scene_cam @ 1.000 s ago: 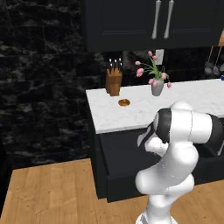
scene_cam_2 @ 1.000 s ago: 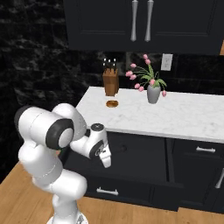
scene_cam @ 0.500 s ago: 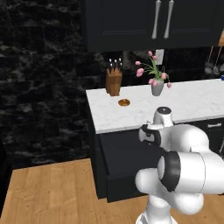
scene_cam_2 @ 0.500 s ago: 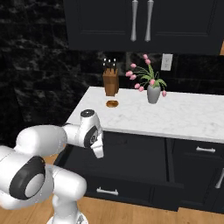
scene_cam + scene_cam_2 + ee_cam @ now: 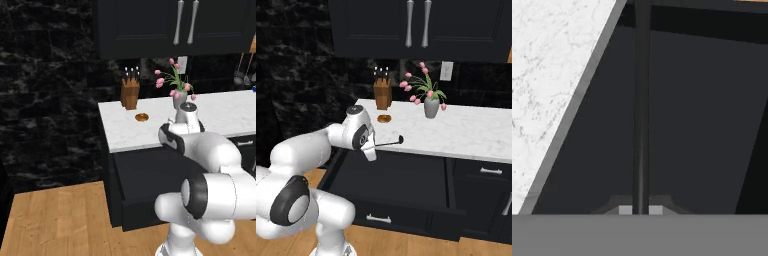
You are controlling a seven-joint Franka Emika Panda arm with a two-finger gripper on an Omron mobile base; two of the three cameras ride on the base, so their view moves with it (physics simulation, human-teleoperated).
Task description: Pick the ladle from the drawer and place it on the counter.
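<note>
Ladle (image 5: 387, 142) sits pinched in my hand (image 5: 640, 210), its thin dark handle clamped between the two fingertips (image 5: 625, 210) and running straight away from the camera. From the right base view I see it held level above the open drawer (image 5: 406, 175), its bowl end at the near edge of the white marble bench (image 5: 466, 132), possibly just over it. Further back stand a knife block (image 5: 382, 93), a small brown round thing (image 5: 384, 118) and a vase of pink tulips (image 5: 431, 102).

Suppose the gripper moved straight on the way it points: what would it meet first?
Probably the open drawer, whose dark inside lies ahead of the gripper holding the ladle; the counter sits off to one side. Depth is unclear.
</note>
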